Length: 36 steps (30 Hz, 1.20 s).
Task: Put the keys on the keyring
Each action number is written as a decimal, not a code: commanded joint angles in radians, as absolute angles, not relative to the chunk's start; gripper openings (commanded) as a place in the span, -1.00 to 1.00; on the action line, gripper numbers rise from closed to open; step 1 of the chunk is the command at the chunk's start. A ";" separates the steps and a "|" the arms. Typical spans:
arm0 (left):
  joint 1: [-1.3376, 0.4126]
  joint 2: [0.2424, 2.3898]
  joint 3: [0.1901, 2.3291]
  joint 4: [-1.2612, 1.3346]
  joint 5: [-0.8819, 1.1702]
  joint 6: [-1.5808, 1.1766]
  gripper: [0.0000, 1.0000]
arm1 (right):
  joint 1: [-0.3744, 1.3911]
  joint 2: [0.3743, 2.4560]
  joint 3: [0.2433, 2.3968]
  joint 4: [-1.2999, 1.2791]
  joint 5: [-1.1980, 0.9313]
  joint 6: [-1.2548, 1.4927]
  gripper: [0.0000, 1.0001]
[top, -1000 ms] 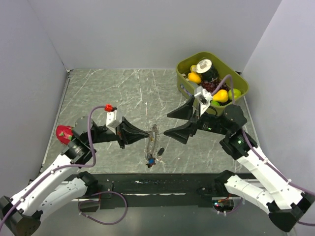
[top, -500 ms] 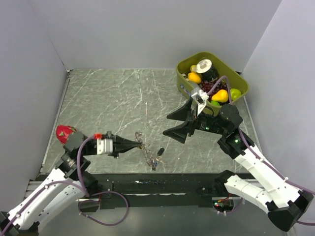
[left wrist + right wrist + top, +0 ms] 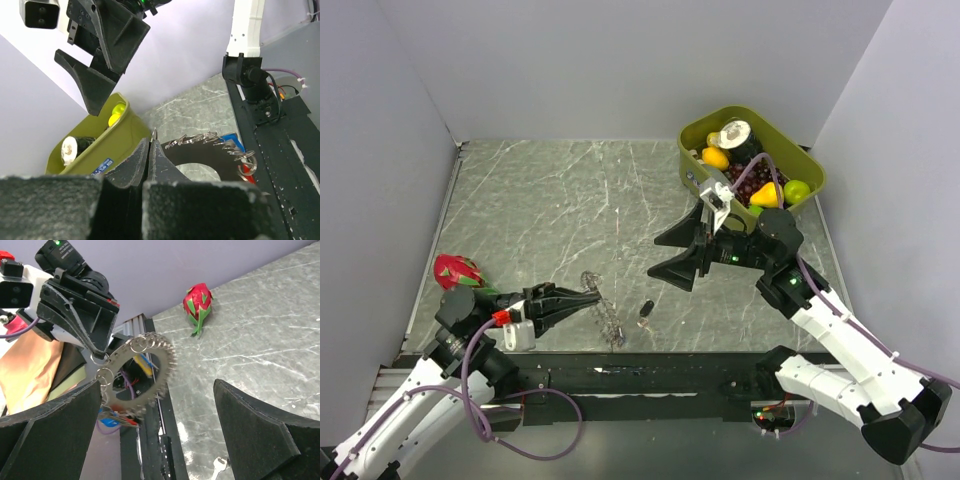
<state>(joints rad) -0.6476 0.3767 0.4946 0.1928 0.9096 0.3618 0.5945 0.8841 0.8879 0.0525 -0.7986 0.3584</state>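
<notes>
Pulling back toward its base over the last second, the left gripper [image 3: 592, 297] has carried the ring [image 3: 605, 318] a little toward the near-left, its fingers [image 3: 150, 156] clamped tight on the rim. The right gripper [image 3: 655, 257] has barely shifted. It hangs over the centre with jaws spread wide and empty, now well apart from the ring. That probably means threading is paused: the ring is parked in a steady hold while the free arm hovers almost still. A blue key [image 3: 231, 138] and a red key [image 3: 248, 176] seem to hang on the ring already, while one black key [image 3: 645, 312] lies loose on the table just right of it. No second black key can be seen. Plain lilac walls [image 3: 620, 60] enclose a grey marbled table [image 3: 540, 200]. An olive bin [image 3: 692, 172] of fruit stands at the far right and a dragon fruit [image 3: 452, 270] at the left edge.
</notes>
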 commanded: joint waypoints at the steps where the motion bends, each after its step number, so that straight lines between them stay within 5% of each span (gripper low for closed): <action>1: -0.650 0.387 0.534 0.218 0.925 0.410 -0.98 | 0.586 0.896 0.910 0.095 -0.836 0.356 0.99; 36: -0.650 0.679 0.460 0.370 0.710 0.161 -0.98 | 0.606 0.995 0.792 0.064 -0.810 0.293 0.99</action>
